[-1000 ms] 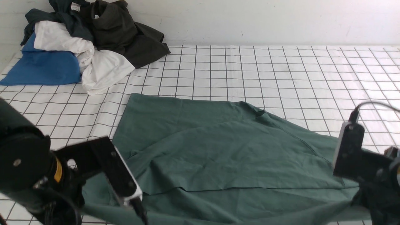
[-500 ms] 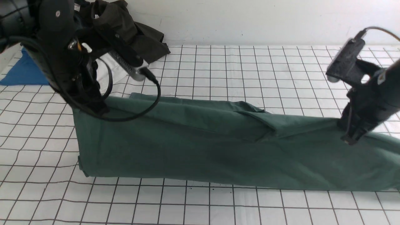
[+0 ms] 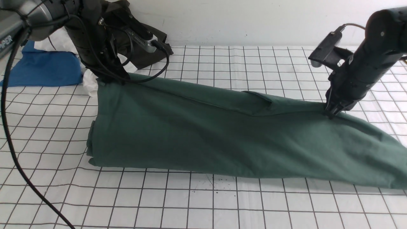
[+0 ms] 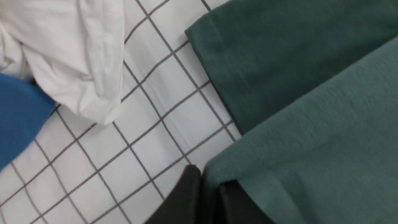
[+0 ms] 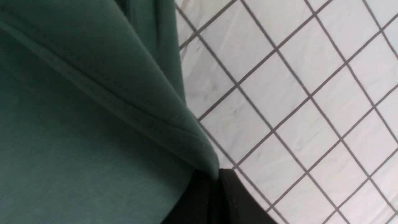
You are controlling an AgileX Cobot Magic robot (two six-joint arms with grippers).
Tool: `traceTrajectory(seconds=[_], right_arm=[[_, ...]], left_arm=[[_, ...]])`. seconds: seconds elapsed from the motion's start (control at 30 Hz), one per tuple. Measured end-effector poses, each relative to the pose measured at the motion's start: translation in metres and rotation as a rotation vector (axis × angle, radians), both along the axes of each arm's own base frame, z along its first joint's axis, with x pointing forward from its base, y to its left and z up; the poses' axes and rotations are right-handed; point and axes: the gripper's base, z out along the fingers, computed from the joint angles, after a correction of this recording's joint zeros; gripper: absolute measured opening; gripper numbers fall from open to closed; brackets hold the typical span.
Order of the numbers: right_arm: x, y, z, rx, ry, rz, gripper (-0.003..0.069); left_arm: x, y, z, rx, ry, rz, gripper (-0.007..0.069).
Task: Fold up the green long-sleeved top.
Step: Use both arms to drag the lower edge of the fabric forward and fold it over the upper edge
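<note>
Green long-sleeved top (image 3: 206, 136), a large muted sage-green cotton garment, lies doubled lengthwise across the middle of the white grid-checked table (image 3: 203, 203). Its near fold rests on the table and its far edge is held up at two points. Left gripper (image 3: 111, 79), toward the far-left corner, has its jaws pinched narrowly on one end of that edge, just beside a heap of blue, white and dark garments (image 3: 41, 68). The right gripper (image 3: 331, 112), toward the right edge, is clamped on the fabric in the same way. The cloth appears light, soft and limp, sagging between the holds, and neither fragile nor slippery. It is best taken at hemmed edges and corners, catching both layers, with the holds kept well apart so the span stays taut
</note>
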Motion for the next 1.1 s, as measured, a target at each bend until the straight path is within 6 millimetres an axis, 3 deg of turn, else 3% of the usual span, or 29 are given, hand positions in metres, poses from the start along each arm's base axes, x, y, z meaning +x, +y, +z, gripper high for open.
traceTrajectory(seconds=[0.37,0.57,0.73,0.77,0.83,0.93,1.0,1.03,1.1], right_arm=[[0.030,-0.004,-0.032,0.044,-0.114,-0.084,0.0014],[0.038,-0.006,-0.031,0.095,-0.196,-0.175,0.0118],[0.037,-0.007,-0.025,0.145,-0.211,-0.274,0.0295],[0.034,-0.007,-0.018,0.170,-0.208,-0.316,0.0353],[0.028,-0.003,-0.007,0.201,-0.192,-0.345,0.0393],[0.020,0.011,-0.002,0.239,-0.137,-0.339,0.0395],[0.012,0.041,-0.007,0.299,-0.059,-0.286,0.0338],[0.012,0.041,-0.007,0.304,-0.057,-0.286,0.0338],[0.009,0.072,-0.024,0.343,-0.001,-0.235,0.0248]], left_arm=[[0.033,-0.001,-0.062,-0.012,-0.007,0.002,0.0025],[0.038,0.000,-0.069,-0.015,-0.032,0.019,0.0069],[0.041,0.001,-0.056,-0.043,-0.054,0.096,0.0195],[0.042,0.001,-0.046,-0.062,-0.055,0.148,0.0246],[0.041,0.002,-0.031,-0.090,-0.044,0.218,0.0310],[0.038,0.000,-0.014,-0.117,-0.021,0.268,0.0357],[0.034,-0.005,0.000,-0.146,-0.003,0.278,0.0363],[0.034,-0.006,0.001,-0.147,-0.001,0.277,0.0363],[0.033,-0.011,0.008,-0.160,-0.010,0.266,0.0337]])
